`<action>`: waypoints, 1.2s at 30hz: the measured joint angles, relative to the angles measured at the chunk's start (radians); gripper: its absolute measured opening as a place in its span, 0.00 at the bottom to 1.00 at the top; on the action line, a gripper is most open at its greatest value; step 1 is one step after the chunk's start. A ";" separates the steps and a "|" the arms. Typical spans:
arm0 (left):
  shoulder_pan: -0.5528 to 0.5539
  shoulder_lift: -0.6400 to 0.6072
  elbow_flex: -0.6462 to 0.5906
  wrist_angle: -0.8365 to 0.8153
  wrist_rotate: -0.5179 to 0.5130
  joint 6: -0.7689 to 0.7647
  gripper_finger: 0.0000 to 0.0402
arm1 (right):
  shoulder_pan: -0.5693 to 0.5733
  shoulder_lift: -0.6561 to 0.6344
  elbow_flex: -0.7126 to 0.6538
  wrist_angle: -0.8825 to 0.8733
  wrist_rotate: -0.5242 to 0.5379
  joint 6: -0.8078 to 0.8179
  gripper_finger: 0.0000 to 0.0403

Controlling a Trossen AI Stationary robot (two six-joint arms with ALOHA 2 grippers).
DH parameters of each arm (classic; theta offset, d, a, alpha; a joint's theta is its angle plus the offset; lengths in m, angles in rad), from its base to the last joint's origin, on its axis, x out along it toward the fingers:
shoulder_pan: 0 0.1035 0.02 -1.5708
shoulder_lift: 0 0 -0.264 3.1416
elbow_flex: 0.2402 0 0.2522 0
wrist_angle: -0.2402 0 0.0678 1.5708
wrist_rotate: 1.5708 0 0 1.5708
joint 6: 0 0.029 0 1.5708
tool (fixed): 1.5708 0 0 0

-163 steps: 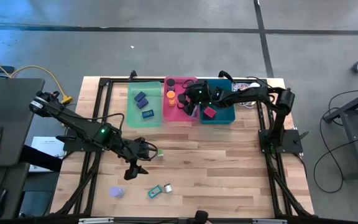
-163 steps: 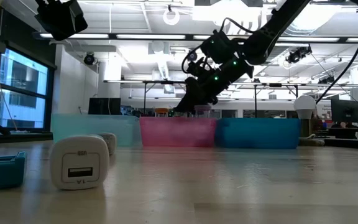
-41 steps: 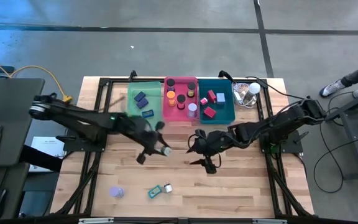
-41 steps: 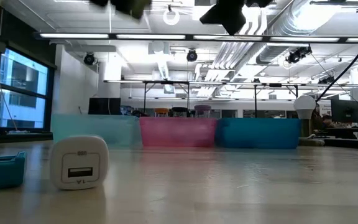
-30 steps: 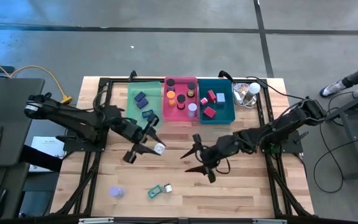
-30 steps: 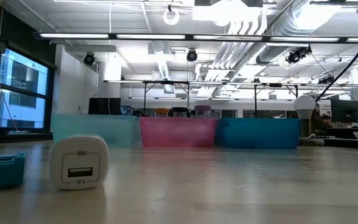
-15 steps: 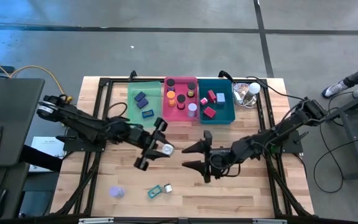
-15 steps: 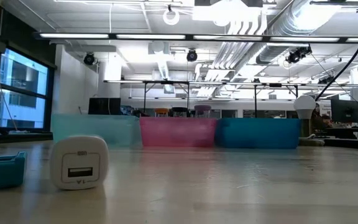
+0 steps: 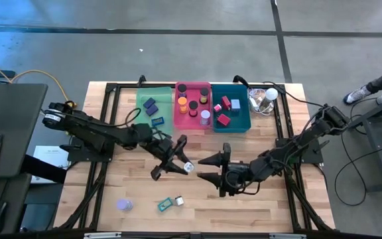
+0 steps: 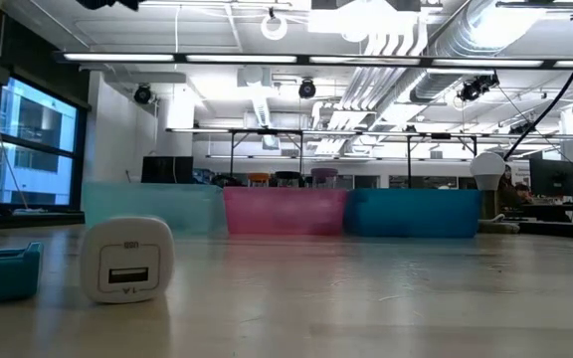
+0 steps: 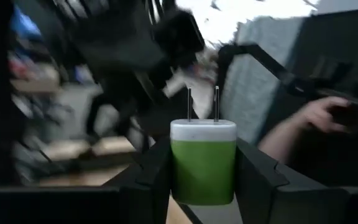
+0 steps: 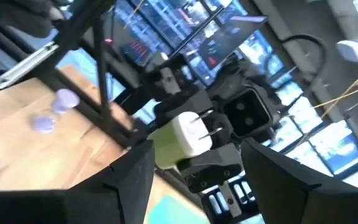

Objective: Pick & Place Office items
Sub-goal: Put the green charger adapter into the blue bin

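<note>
Left gripper holds a green-and-white charger above mid-table; right gripper stands open just beside it.

txt: USB, 1A | white charger: marks upside down

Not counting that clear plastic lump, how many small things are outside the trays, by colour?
Purple: 1, purple piece on the table
Teal: 1, teal item on the table
White: 2, white charger and white light bulb on the table
Green-and-white: 1, green-and-white charger held in the left gripper
Total: 5
</note>
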 joint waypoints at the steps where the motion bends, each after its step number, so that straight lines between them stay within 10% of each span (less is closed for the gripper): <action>1: 0.011 0.000 0.000 -0.022 0.041 -0.029 0.30 | 0.003 0.000 0.000 -0.014 -0.003 0.016 0.57; 9: 0.081 -0.001 0.008 -0.228 0.220 -0.153 0.30 | -0.026 0.000 0.000 -0.121 -0.057 0.176 0.57; 21: 0.093 -0.001 0.044 -0.514 0.175 -0.098 0.30 | -0.160 0.000 0.000 -0.300 -0.365 0.390 0.57; 36: 0.093 -0.001 0.044 -0.555 0.109 -0.095 0.30 | -0.252 0.084 0.013 -0.292 -0.461 0.334 0.57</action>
